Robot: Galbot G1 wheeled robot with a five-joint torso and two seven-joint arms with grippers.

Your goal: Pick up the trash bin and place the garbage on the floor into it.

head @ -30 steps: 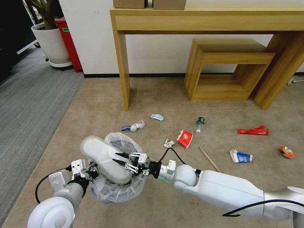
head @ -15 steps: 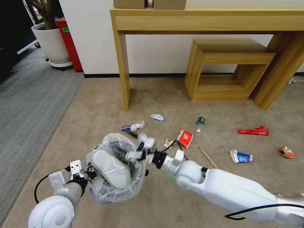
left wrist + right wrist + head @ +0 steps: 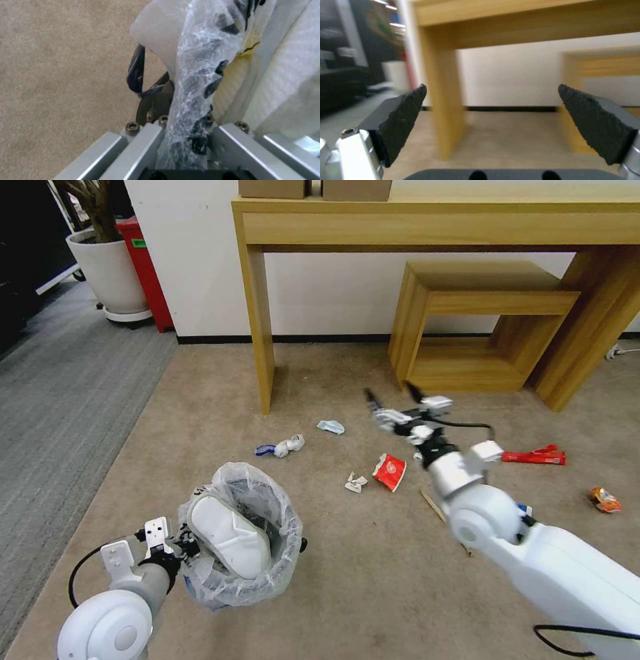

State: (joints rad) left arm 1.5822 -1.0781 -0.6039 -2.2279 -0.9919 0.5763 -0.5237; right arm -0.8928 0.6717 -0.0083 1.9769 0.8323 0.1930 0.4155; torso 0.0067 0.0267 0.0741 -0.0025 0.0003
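The trash bin [image 3: 243, 543] is one small round bin lined with a crinkled clear plastic bag, low at the robot's left, held off the beige carpet. Inside it lies one white slipper [image 3: 230, 535], leaning against the near-left rim. The left end effector [image 3: 175, 549] is closed on the bin's rim at its left side; in the left wrist view its metal fingers [image 3: 146, 140] pinch the bag's plastic [image 3: 200, 82], with the slipper's white fabric [image 3: 290, 82] just beyond.

Scattered on the carpet [image 3: 200, 407] beyond the bin: one crumpled white-and-blue wad [image 3: 283, 447], one small pale blue scrap [image 3: 331, 427], one bit of crumpled paper [image 3: 355, 483], one red paper cup [image 3: 389, 472] lying on its side, one long red wrapper [image 3: 533, 456], and one orange wrapper [image 3: 605, 500] far to the right. A wooden stick [image 3: 433, 505] and a blue-white carton [image 3: 525, 509] are partly hidden behind the right arm.

The right end effector [image 3: 399, 405] hangs in the air above the litter, beyond the red cup and in front of the low wooden shelf unit [image 3: 477, 323], blurred. Its fingers [image 3: 400, 120] are spread wide with nothing between them, facing the leg of the tall wooden surface [image 3: 445, 107] and the white wall.
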